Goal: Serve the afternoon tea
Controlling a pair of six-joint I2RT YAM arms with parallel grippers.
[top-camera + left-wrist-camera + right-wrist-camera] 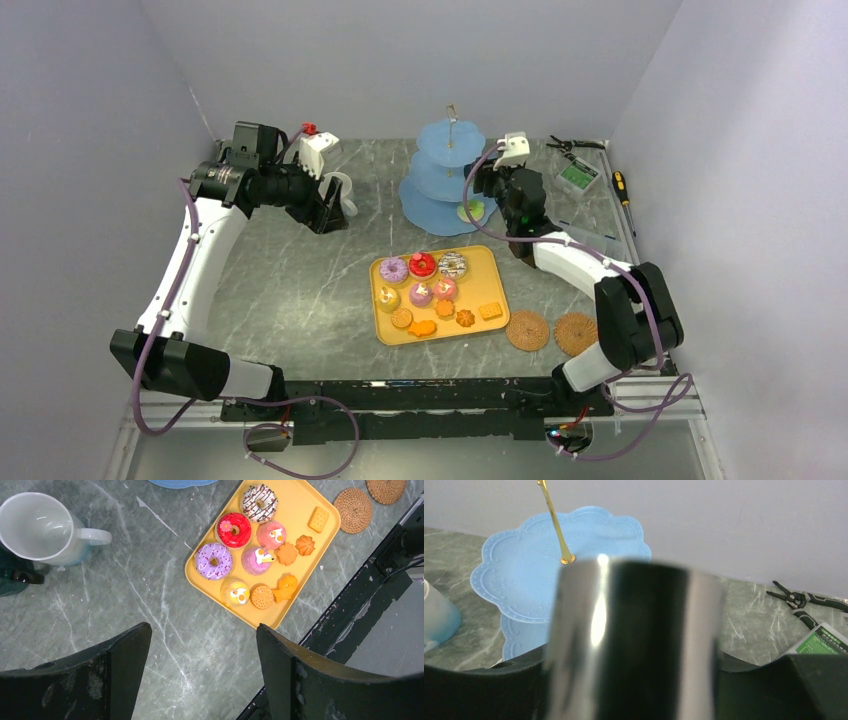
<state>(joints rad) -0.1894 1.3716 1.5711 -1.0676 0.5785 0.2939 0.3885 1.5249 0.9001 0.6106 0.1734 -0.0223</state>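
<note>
left tool (pixel 204 632) released, white mug (pixel 35 527) just beside it, right tool (pixel 497 188) open around a metal cylinder

My pincer (pixel 202 632) gapes wide above the marble tabletop (pixel 150 605). A white mug (pixel 39 527) stands upper left, handle toward the yellow tray (pixel 295 500) of doughnuts (pixel 233 530) and biscuits (pixel 319 519); beside it a dark green shape (pixel 9 580), perhaps another mug.
</note>
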